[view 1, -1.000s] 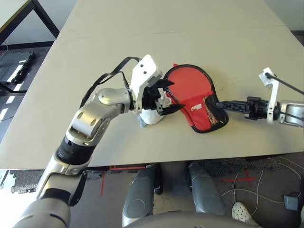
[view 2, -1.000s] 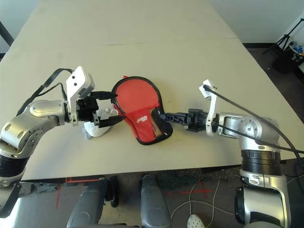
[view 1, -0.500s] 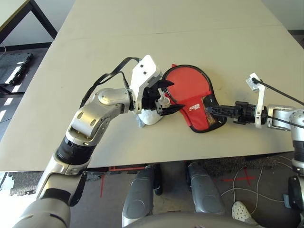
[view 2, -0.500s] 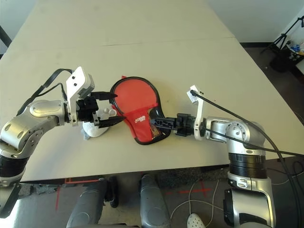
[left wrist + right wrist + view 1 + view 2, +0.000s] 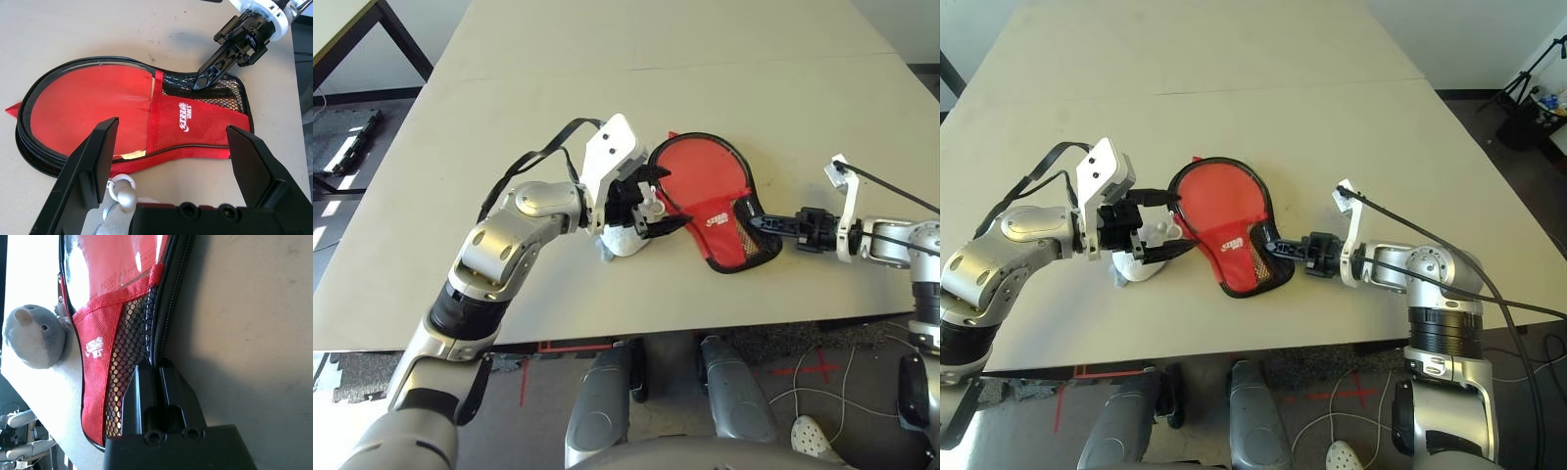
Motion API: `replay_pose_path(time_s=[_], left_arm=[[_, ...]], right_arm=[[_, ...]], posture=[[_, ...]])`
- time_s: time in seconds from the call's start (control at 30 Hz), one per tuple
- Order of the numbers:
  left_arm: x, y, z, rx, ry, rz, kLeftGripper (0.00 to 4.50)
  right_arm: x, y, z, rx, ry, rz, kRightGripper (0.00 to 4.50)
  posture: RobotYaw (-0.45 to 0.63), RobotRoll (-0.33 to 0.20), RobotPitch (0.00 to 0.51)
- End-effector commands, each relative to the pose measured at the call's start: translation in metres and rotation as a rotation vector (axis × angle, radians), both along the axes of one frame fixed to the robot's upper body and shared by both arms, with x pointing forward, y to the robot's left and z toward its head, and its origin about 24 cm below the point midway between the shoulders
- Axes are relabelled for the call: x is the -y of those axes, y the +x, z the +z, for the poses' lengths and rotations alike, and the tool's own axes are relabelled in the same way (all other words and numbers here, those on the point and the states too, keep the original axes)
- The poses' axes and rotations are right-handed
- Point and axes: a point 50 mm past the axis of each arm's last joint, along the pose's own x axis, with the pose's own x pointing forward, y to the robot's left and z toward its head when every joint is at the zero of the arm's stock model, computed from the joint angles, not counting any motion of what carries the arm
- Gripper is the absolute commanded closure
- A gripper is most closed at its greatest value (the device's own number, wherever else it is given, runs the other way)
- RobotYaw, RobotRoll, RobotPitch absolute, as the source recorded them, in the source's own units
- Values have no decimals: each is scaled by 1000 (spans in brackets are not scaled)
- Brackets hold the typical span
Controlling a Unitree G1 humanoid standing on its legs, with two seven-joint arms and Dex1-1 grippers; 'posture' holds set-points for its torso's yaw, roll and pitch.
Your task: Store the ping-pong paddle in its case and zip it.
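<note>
Case (image 5: 188,110) below open left pincer (image 5: 658,203); right pincer (image 5: 155,364) pinches its edge.

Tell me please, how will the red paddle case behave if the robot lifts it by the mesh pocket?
The case probably feels fairly firm at its round end, because the paddle's red rubber face seems to lie inside. The mesh pocket looks thin and loose, so it may sag or stretch there. Lying flat, the case seems unlikely to roll.

Bare tabletop (image 5: 1322,127) is stretching openly beyond the case (image 5: 1224,201). The plush toy (image 5: 35,336) is blocking the near-left side.
</note>
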Motion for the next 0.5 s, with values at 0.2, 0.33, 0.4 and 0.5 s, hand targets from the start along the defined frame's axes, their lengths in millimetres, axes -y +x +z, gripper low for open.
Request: replay_pose_path(time_s=[0.2, 0.33, 0.4, 0.5], left_arm=[[-5, 1, -2, 2, 23, 5, 0], [-5, 1, -2, 2, 22, 7, 0], [-5, 1, -3, 2, 22, 7, 0], [-5, 1, -3, 1, 22, 4, 0]], right_arm=[[9, -19, -11, -111, -19, 6, 4469], [15, -32, -7, -122, -35, 45, 4469], [18, -37, -5, -122, -42, 57, 4469], [33, -45, 1, -119, -88, 58, 4469]], posture=[[-44, 0, 233], [-52, 0, 234], [-54, 0, 234], [-64, 0, 233]])
